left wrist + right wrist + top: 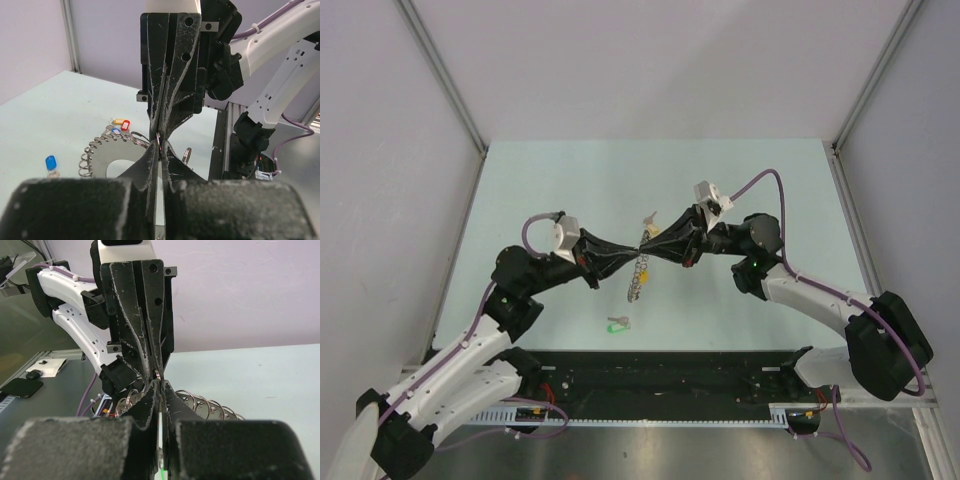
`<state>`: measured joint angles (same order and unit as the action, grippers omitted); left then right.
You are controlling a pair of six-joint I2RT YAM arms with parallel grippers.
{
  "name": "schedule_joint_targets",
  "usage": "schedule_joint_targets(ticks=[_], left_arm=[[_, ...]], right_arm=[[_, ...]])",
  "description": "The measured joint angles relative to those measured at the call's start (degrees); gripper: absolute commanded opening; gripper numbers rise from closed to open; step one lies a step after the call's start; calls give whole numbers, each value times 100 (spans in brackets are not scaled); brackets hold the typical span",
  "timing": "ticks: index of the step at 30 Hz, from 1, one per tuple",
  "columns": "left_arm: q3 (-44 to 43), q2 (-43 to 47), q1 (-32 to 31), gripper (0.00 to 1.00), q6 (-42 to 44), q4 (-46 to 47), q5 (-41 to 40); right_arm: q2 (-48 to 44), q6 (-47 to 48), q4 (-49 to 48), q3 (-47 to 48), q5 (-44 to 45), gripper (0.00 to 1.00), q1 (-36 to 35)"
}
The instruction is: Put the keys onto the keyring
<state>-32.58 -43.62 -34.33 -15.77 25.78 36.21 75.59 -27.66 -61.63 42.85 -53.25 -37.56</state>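
Observation:
My left gripper (634, 251) and right gripper (651, 248) meet tip to tip above the middle of the table. Both are shut on the wire of the keyring (638, 280), which hangs edge-on below them. In the left wrist view the keyring (97, 156) shows as a grey disc fringed with small rings, with yellow and red tags (121, 123) at its far rim. In the right wrist view its rings (212, 408) fan out behind my fingers (150, 400). A green-tag key (617, 323) lies on the table nearer the bases. A blue-tag key (50, 163) lies apart.
Another loose key (649, 218) lies just beyond the grippers. Grey side walls (410, 150) enclose the pale green table (550, 190). A black rail (660, 375) with the arm bases runs along the near edge.

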Motion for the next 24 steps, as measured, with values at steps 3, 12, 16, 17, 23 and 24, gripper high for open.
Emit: schedule_joint_targets(ticks=[3,12,16,17,23,24], left_arm=[[0,70,0,15,63,-170,-42],[0,101,0,14,83,-361,-208],[0,98,0,5,83,-380,-258],[0,98,0,0,83,-382,-262],[-26,107,0,0,136,-479,-280],[-66,114,-2,0,192,-592,-295]], right_arm=[[0,0,0,-44,9,0,-11],[0,0,2,-74,28,0,-13],[0,2,7,-76,28,0,-15],[0,2,4,-76,28,0,-15],[0,31,63,-79,35,0,-9],[0,66,107,-79,35,0,-9]])
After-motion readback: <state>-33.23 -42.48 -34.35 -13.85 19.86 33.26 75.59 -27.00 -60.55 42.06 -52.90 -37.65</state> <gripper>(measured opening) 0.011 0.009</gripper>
